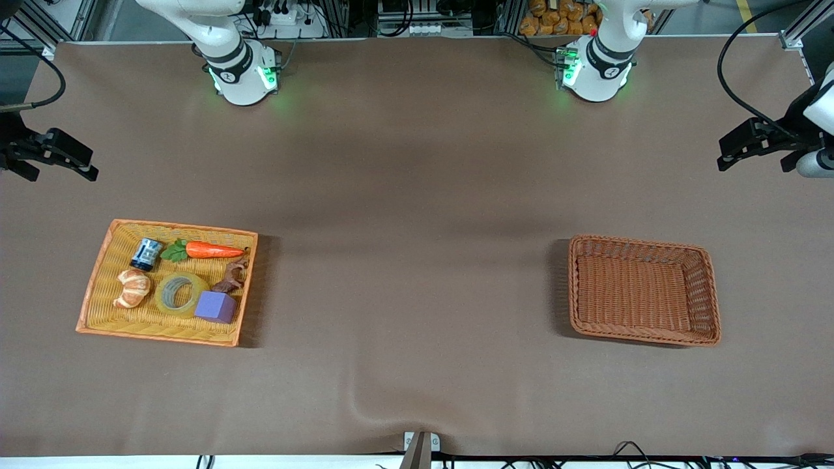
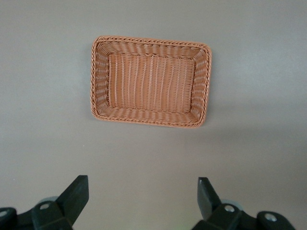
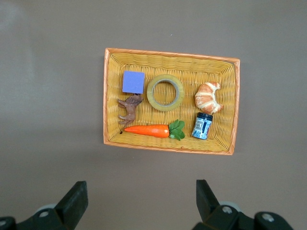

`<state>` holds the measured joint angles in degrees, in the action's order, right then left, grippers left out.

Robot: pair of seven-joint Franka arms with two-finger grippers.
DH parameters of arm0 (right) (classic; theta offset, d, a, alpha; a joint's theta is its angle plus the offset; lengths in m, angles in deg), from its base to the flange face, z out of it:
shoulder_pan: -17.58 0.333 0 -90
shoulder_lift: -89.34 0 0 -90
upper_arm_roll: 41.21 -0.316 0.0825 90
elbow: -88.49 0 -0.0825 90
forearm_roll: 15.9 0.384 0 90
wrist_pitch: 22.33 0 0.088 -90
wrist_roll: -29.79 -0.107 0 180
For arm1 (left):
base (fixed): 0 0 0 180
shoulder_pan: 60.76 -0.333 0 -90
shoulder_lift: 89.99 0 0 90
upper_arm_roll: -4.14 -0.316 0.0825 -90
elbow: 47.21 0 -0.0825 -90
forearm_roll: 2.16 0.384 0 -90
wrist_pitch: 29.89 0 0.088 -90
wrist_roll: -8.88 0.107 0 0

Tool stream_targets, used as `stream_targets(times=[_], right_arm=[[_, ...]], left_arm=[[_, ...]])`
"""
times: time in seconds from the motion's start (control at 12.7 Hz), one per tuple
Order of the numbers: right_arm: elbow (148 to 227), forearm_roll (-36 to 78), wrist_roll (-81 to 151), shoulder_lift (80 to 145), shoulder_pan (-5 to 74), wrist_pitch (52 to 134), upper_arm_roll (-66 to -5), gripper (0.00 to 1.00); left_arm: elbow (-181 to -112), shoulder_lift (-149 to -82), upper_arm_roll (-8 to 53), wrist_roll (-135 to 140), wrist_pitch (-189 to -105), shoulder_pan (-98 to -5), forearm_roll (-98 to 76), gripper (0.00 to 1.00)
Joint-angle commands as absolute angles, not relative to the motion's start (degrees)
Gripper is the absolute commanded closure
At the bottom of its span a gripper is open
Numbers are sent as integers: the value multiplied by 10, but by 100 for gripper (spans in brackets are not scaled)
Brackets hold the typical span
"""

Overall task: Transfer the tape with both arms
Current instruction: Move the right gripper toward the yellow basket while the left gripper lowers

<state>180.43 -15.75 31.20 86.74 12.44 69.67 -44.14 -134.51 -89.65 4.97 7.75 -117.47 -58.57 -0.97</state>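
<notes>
The tape (image 1: pixel 160 296), a yellowish ring, lies flat in the yellow wicker tray (image 1: pixel 163 339) toward the right arm's end of the table. It also shows in the right wrist view (image 3: pixel 150 93), between a purple cube (image 3: pixel 133 82) and a croissant (image 3: pixel 207 98). My right gripper (image 1: pixel 78 166) hangs high over the table by the tray, open and empty (image 3: pixel 142 191). My left gripper (image 1: pixel 733 153) hangs high at the left arm's end of the table, open and empty (image 2: pixel 143 191), with the brown basket (image 2: pixel 151 40) below it.
The tray also holds a carrot (image 1: pixel 212 250), a blue can (image 1: pixel 146 254), a brown figure (image 1: pixel 233 277), the cube (image 1: pixel 216 306) and the croissant (image 1: pixel 132 288). The brown wicker basket (image 1: pixel 642 339) has nothing in it. A brown cloth covers the table.
</notes>
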Motion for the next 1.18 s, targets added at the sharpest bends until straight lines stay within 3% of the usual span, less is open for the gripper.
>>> stream_targets(times=[0.0, 0.55, 0.95, 1.1], right_arm=[[1802, -152, 313, 859, 114, 686, -442, 0], [1810, -157, 322, 877, 113, 669, -442, 0], [1774, -163, 322, 1040, 111, 694, -443, 0], [1768, -163, 323, 1096, 107, 769, -443, 0]], left_arm=[[-1329, -903, 51, 75, -1164, -586, 0, 0], [-1333, -933, 52, 66, -1166, -587, -1, 0], [-1333, -954, 52, 63, -1193, -572, -15, 0], [-1333, -954, 53, 63, -1193, -572, -15, 0]])
